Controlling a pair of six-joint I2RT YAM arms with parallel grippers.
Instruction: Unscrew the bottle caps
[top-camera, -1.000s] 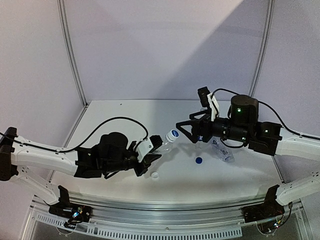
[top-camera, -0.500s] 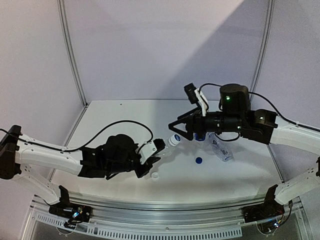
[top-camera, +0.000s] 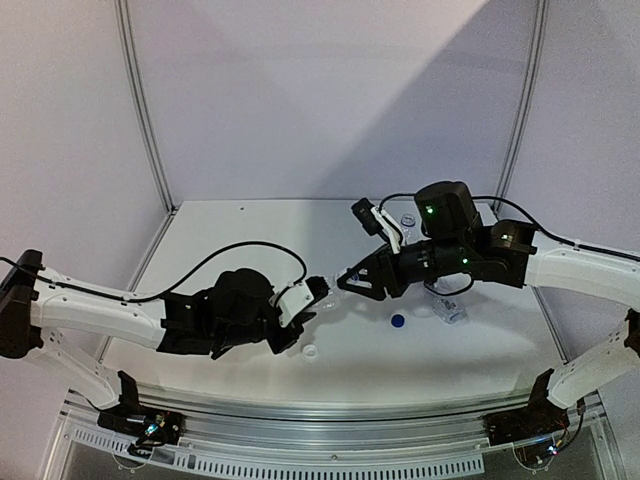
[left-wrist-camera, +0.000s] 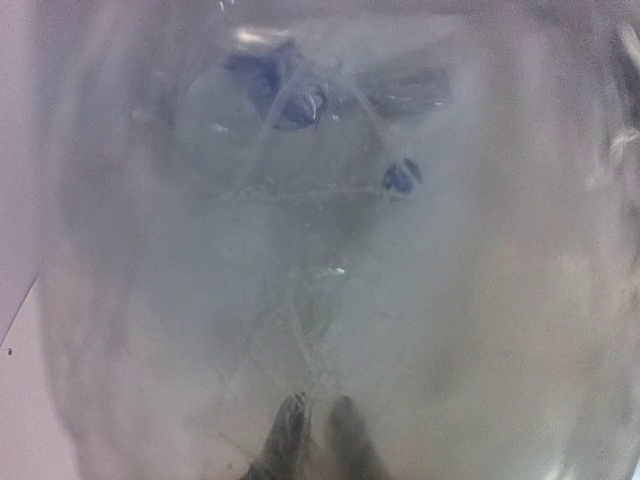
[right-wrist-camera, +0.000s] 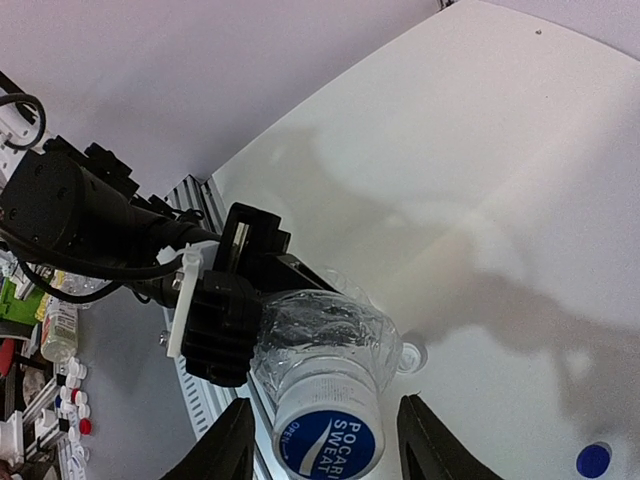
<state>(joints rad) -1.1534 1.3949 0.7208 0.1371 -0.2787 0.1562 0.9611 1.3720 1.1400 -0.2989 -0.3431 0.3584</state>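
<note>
My left gripper (top-camera: 308, 303) is shut on a clear, dented bottle (right-wrist-camera: 330, 335) and holds it tilted above the table, neck toward the right arm. Its white cap (right-wrist-camera: 328, 440) has a blue printed top and is still on the neck. My right gripper (right-wrist-camera: 325, 402) is open, one finger on each side of that cap with a gap on both sides. In the left wrist view the bottle (left-wrist-camera: 330, 250) fills the frame as a blur, with my fingertips (left-wrist-camera: 290, 435) pressed on it. A loose blue cap (top-camera: 398, 321) and a loose white cap (top-camera: 310, 351) lie on the table.
A second clear bottle (top-camera: 446, 306) lies on the white table (top-camera: 230, 230) under the right arm. Another bottle's top (top-camera: 408, 219) shows behind that arm. A metal rail (top-camera: 330, 415) runs along the near edge. Grey walls close in the back and sides.
My right arm has swung left and down to the held bottle's cap, and its jaws have narrowed around it. The left arm has drawn the bottle slightly down.
</note>
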